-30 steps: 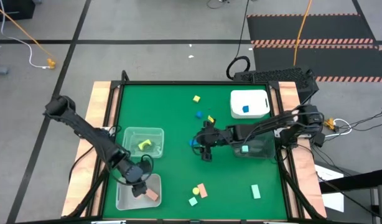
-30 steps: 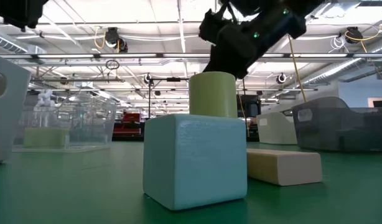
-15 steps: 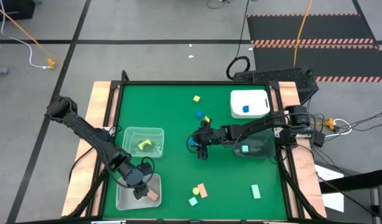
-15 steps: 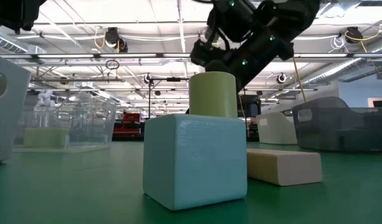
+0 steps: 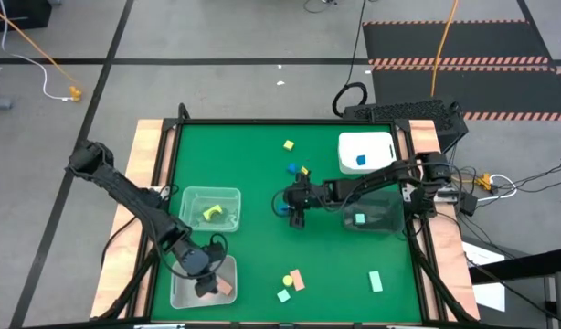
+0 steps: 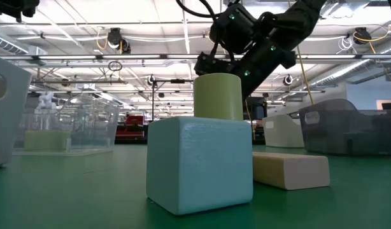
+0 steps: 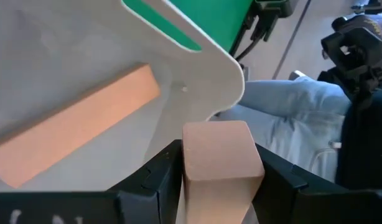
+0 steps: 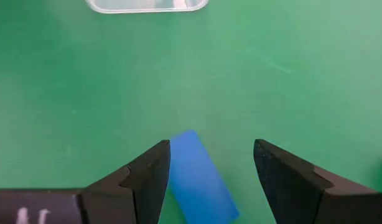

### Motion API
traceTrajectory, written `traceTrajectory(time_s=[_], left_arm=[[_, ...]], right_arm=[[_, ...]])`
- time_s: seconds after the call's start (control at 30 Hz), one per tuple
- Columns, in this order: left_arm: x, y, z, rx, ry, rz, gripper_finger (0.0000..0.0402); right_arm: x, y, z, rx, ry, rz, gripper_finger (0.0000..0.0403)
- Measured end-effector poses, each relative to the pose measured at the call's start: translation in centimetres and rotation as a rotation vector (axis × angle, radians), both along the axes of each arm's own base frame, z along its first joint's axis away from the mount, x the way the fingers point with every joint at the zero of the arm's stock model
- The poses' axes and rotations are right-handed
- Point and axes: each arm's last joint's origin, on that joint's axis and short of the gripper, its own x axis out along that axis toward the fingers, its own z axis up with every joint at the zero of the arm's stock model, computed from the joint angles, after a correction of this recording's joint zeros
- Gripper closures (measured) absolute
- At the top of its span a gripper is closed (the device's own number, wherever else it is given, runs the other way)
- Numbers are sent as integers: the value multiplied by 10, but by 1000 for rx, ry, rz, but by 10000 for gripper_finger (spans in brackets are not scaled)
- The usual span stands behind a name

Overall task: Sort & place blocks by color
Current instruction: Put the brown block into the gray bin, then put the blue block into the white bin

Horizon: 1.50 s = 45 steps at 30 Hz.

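Observation:
My left gripper (image 5: 205, 280) hangs over the white tub (image 5: 182, 291) at the table's near left, shut on a peach cube (image 7: 221, 163). A peach bar (image 7: 79, 132) lies flat on the tub's floor below. My right gripper (image 5: 295, 212) is open near the table's middle, low over a blue bar (image 8: 200, 178) that lies flat on the green table top. Its two fingers stand on either side of the bar; I cannot tell whether one touches it. In the low view the right arm (image 6: 249, 44) comes down behind a yellow cylinder (image 6: 218, 95). My left gripper pinches the peach cube by two opposite side faces (image 7: 190, 168) between its two fingers. The fingers slant down into the tub. The cube is lifted clear of the tub's floor and sits square between the fingers.
A clear tub (image 5: 210, 208) holds a yellow block; a white tub (image 5: 365, 153) at the far right holds a blue one; a dark grey tub (image 5: 372, 216) holds a mint one. Loose blocks lie at the far middle (image 5: 289, 144) and near the front edge (image 5: 292, 281), (image 5: 375, 281).
My right gripper has come down and moved toward the table's left, onto the blue bar, its fingers staying open. The left gripper has kept nearly still over the white tub.

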Motion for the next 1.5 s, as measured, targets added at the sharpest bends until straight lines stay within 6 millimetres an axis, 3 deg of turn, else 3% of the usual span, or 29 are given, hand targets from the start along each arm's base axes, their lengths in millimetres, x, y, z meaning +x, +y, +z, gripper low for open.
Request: traceTrajectory(time_s=[0.1,0.3,0.6,0.77,1.27,1.5], left_arm=[[0,0,0,-5,4,-1,267],[0,0,0,-20,34,55,260],[0,-1,0,-53,71,56,65],[-1,-2,1,-107,126,58,9],[9,-9,16,-245,-13,31,41],[16,-1,16,-221,-68,52,42]], right_arm=[[0,1,1,4,-8,0,181],[0,2,0,25,-3,19,181],[-4,0,-4,-22,73,92,181],[-5,-5,-5,-71,90,130,181],[-5,-20,-5,54,75,188,181],[1,-19,-31,123,101,172,191]])
